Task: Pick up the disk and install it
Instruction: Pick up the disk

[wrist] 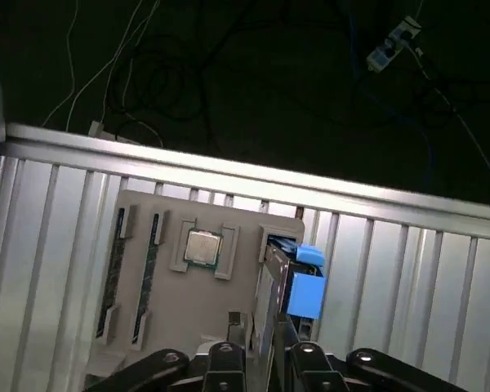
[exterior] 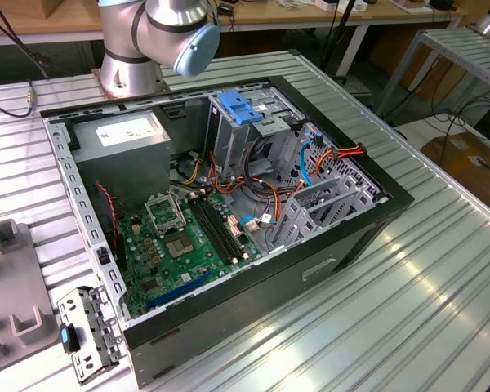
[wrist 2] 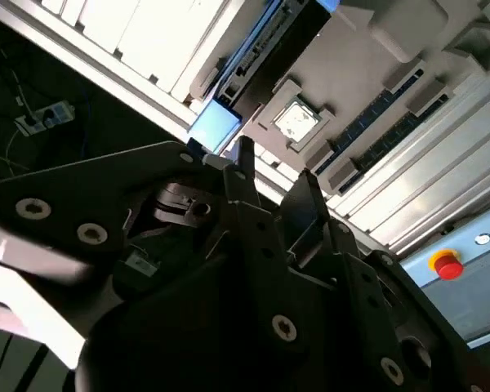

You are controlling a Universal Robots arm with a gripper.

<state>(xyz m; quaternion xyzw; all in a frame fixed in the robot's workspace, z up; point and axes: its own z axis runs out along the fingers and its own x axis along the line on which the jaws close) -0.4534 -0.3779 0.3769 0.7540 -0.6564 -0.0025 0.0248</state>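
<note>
In the first wrist view the disk [wrist: 287,286] stands on edge in a slot of a grey parts tray [wrist: 245,220], with blue plastic rails on it. My gripper [wrist: 265,339] sits just off the disk's edge, its dark fingers in line with it on either side. In the second wrist view the gripper [wrist 2: 275,171] is open, with striped table showing between the fingers [wrist 2: 243,159] and nothing held. The disk [wrist 2: 216,122] lies just beyond the fingertips. In the exterior view the open computer case [exterior: 229,196] has a blue bracket [exterior: 237,106] on its drive cage.
The tray also carries a processor chip [wrist: 202,247] and two memory sticks [wrist: 151,269]. It rests on a ribbed aluminium table [wrist: 408,269] whose edge drops to a dark floor with cables. A red button [wrist 2: 449,265] sits beside the table. A loose metal bracket [exterior: 86,331] lies by the case.
</note>
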